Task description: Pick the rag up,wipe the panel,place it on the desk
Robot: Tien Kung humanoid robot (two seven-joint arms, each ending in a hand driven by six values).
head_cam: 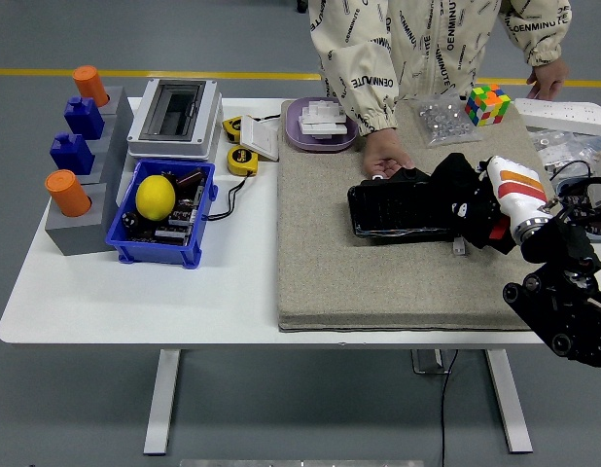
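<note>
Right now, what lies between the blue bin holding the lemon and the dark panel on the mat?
Head view: only the tape measure's black strap, bare white table and bare beige mat separate blue bin from panel.

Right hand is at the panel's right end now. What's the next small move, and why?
Probably carry on right, off the panel's end, as the stroke is still going that way. The right hand, gripping the black rag, sits at the right end of the panel, so most of the dark face lies uncovered to its left. A person's hand steadies the far edge; keep the stroke clear of it.

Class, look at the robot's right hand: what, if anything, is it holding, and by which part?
The right hand holds a black rag, bunched at the panel's right end. Which part of the rag it grips cannot be told.
</note>
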